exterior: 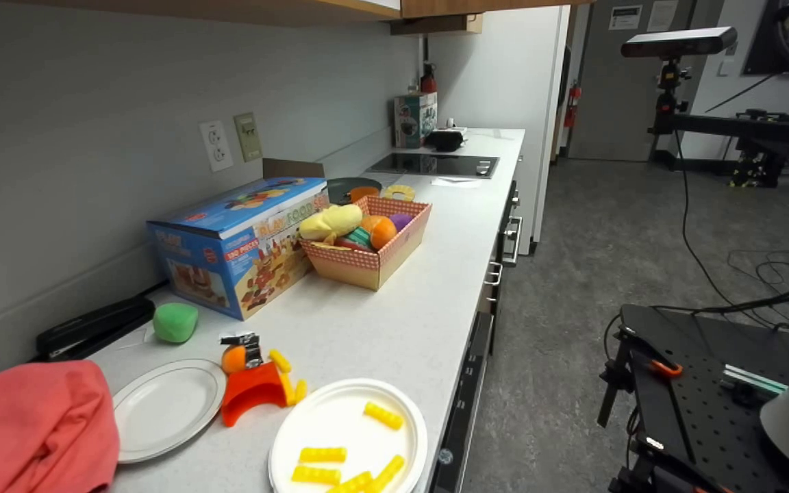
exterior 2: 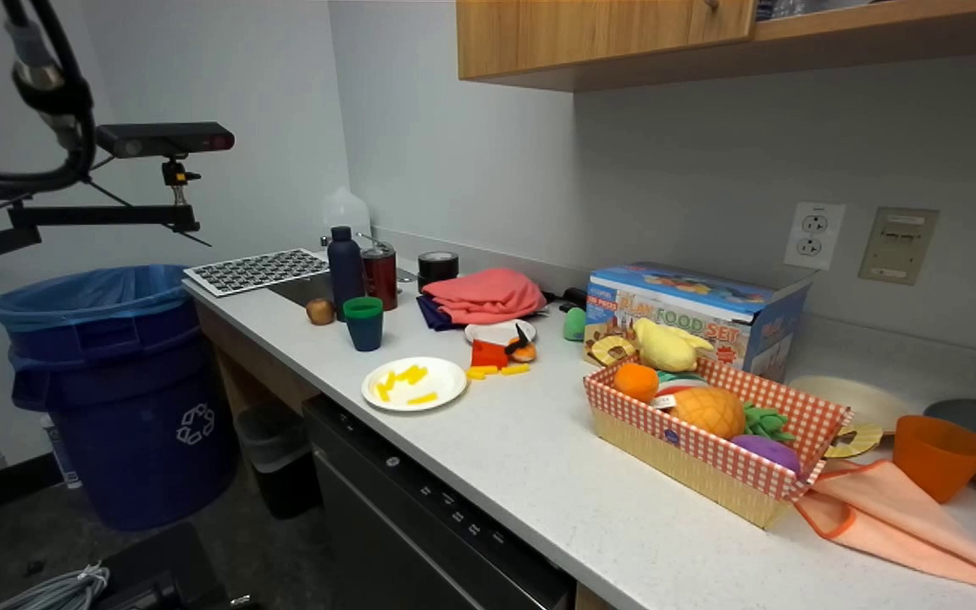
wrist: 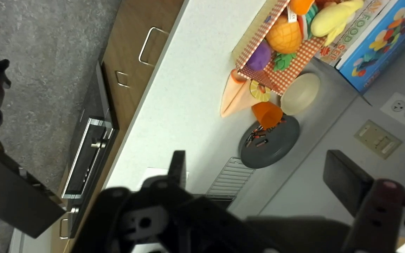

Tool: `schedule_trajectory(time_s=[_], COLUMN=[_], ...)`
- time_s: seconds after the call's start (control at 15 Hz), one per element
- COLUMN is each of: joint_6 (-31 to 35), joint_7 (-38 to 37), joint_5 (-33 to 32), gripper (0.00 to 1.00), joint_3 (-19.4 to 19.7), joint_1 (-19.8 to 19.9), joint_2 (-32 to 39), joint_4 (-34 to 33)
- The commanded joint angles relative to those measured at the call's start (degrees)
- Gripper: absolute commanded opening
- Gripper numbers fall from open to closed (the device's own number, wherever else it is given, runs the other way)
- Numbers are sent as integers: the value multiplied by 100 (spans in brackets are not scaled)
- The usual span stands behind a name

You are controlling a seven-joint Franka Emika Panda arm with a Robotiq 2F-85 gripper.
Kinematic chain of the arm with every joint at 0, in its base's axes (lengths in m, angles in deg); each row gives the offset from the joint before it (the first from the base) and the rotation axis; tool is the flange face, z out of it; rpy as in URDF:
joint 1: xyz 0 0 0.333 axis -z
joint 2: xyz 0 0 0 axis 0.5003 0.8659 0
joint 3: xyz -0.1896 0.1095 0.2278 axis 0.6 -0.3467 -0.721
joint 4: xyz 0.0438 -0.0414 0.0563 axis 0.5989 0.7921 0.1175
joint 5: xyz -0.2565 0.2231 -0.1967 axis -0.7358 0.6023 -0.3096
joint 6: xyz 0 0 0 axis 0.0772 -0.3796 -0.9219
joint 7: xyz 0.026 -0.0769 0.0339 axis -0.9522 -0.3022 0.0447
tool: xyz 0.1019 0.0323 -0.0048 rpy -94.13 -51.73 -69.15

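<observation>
My gripper (wrist: 258,172) is open and empty in the wrist view, its two dark fingers wide apart; it is out of view in both exterior views. Beyond the fingers are a dark grey plate (wrist: 276,149) with small batteries, an orange cup (wrist: 268,114), a wire rack (wrist: 230,179) and a peach cloth (wrist: 236,96). A red-checked basket (wrist: 262,33) holds soft toy food; it shows in both exterior views (exterior: 343,267) (exterior 2: 674,453). A white plate (exterior: 340,418) holds several yellow fries. A red fry box (exterior: 257,390) lies beside it with loose fries.
A blue play food box (exterior: 244,239) stands behind the basket against the wall. A pink cloth (exterior 2: 488,296), blue bottle (exterior 2: 346,271) and green-rimmed cup (exterior 2: 365,324) stand farther along the counter. Cabinets (exterior 2: 607,42) overhang it. A cooktop (exterior: 435,164) lies at one end.
</observation>
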Motion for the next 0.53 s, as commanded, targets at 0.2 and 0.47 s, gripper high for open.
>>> schedule_trajectory(time_s=[0.2, 0.47], joint_6=[-62, -97], joint_7=[-157, -527], joint_5=[218, 444], gripper=[100, 100], joint_3=[44, 515], joint_1=[119, 420], joint_2=[296, 730], joint_4=[-311, -935])
